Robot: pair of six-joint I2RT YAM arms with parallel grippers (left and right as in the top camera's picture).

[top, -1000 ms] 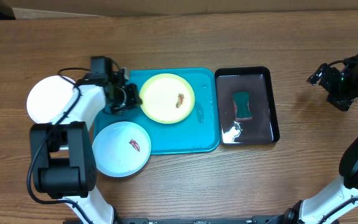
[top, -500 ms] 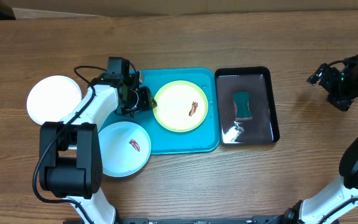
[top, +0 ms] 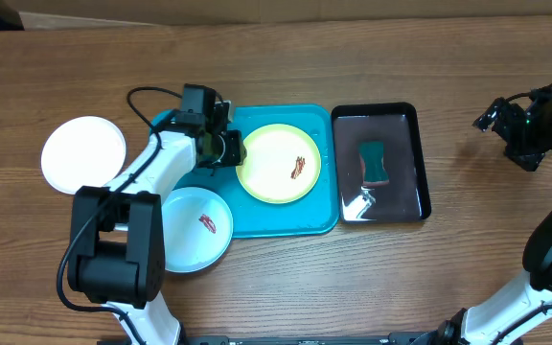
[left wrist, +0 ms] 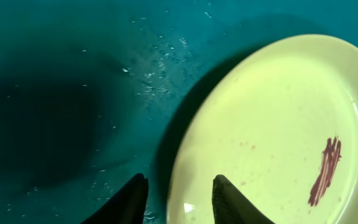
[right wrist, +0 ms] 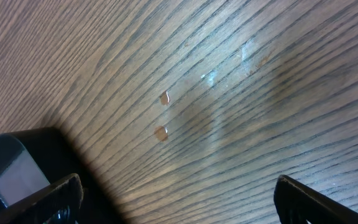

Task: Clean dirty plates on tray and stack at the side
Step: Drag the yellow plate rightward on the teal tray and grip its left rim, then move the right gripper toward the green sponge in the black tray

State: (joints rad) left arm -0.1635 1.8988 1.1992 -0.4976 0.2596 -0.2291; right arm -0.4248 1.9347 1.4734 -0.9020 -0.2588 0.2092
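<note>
On the tray (top: 286,216), right half: yellow-green plate (top: 278,163) lying flat, with a red-brown smear (top: 298,169) on the side toward the black tray (top: 396,129).

At that plate's opposite edge sits the left claw (top: 230,149). Wrist view shows the left claw (left wrist: 179,194) released. Its fingers (left wrist: 132,199) are apart and the plate rim runs between them, one finger over the plate, the other over bare tray floor. Neither pinches the rim.

Scattered water droplets (left wrist: 160,68) sit on the tray floor next to the plate.

Over the tray's front-left corner lies the pale blue plate (top: 195,228). Most of it is over the tray, with a second smear (top: 207,223) near its centre.

Left of the tray and well apart from it, the white plate (top: 83,153) lies flat on the surface.

Just beside the tray's right rim, long sides parallel, is the black tray. It holds a green sponge (top: 374,161), and its floor shows wet glare.

Far right of the tray, beyond the black tray, is the right claw (right wrist: 178,186): released, fingers spread wide over bare wood. Two small amber spots (right wrist: 161,132) show on the wood below it.
</note>
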